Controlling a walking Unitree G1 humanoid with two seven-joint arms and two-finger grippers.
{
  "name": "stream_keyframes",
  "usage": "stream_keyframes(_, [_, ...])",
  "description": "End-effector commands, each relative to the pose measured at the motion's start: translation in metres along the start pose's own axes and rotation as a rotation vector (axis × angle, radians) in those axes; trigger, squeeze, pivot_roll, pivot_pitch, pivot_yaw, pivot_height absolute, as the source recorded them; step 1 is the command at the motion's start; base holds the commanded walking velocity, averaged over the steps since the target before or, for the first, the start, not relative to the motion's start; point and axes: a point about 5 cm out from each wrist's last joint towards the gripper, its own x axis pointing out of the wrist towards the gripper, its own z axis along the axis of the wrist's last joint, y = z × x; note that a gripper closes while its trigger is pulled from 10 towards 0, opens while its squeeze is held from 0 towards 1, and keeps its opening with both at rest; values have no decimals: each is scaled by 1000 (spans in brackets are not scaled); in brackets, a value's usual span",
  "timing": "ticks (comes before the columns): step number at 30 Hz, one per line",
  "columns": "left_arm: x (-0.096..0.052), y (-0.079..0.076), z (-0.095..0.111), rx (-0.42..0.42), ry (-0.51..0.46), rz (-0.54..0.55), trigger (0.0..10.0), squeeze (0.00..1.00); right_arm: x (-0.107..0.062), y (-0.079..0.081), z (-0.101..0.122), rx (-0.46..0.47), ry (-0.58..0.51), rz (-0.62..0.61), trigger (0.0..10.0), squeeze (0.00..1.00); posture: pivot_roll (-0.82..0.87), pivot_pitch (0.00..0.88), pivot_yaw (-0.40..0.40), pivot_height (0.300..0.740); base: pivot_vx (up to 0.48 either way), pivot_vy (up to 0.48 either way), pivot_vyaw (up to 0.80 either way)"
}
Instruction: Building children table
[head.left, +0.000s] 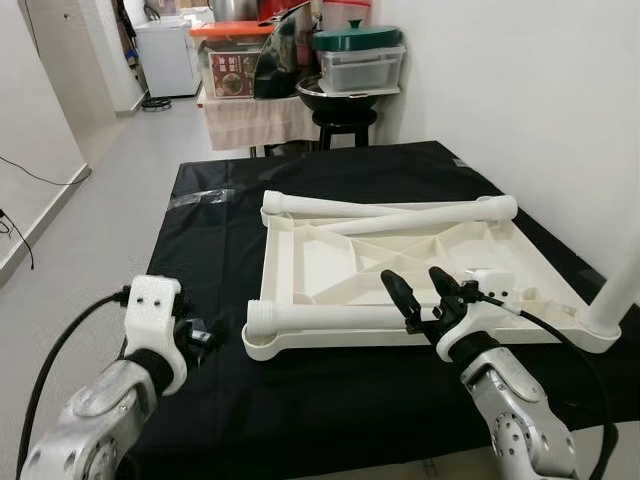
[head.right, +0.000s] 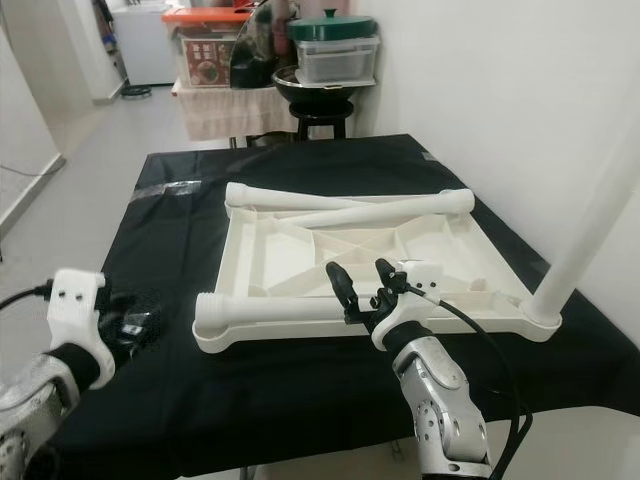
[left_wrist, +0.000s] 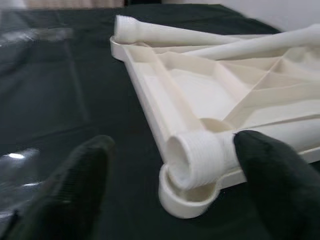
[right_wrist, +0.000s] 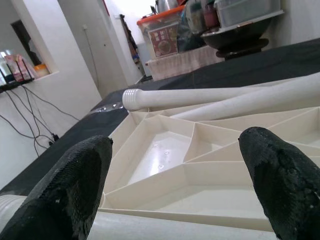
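While seemingly spread, right end effector (head.left: 425, 287) above tabletop (head.left: 330, 255).

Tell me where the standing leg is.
The standing leg rises from the near right corner of the tabletop, right of the right gripper, on the black table.
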Motion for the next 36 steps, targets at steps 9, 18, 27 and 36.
stream_keyframes(9, [20,7,-4,-101,186,-96,10000,0,0,4,3,2,-4,10,10000,0,-90,0,4,740,0,0,0])
stream_keyframes(18, [21,20,-6,-163,278,-24,10000,0,-6,7,5,5,-3,18,10000,0,-106,26,9,740,0,0,0])
stream_keyframes(27, [25,13,-6,-235,306,-112,10000,0,-17,10,9,-1,1,21,10000,0,-133,65,14,740,0,0,0])
stream_keyframes(36, [46,12,11,-256,313,-179,10000,0,-30,16,13,-16,22,22,10000,0,-162,107,14,740,0,0,0])
